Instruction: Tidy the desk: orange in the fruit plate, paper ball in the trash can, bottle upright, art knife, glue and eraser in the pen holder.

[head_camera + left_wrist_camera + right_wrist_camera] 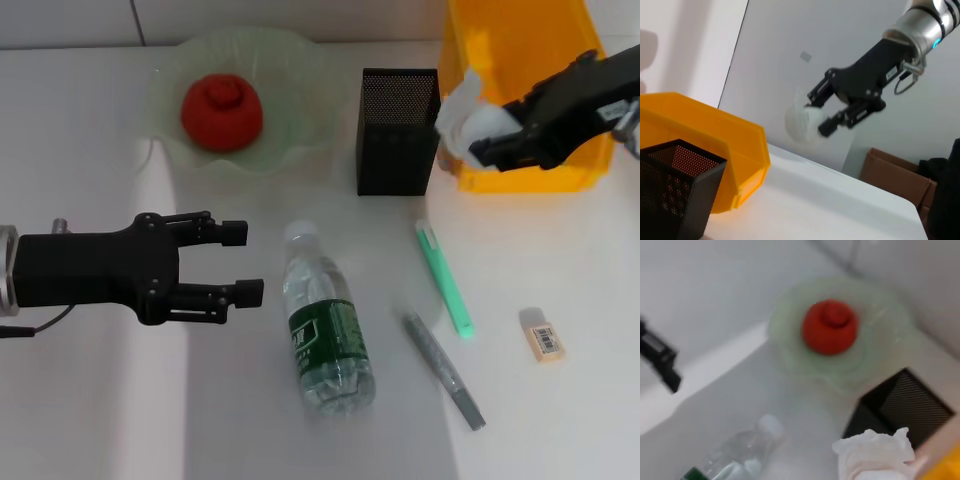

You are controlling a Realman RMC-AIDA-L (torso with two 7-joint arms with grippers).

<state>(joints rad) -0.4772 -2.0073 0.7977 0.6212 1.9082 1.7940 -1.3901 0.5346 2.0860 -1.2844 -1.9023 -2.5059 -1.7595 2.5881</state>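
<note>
White desk (90, 420) lies bare near the front left. Right gripper (478, 135) hangs at the trash can's (520, 60) near-left rim, clamped on the paper ball (462, 118). Left gripper (240, 262), fingers parted and empty, hovers beside the lying bottle (325, 325).

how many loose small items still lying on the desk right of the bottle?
3: a green pen-like stick nearest the pen holder, a grey stick below it, and the eraser farthest right. None seem hidden.
</note>
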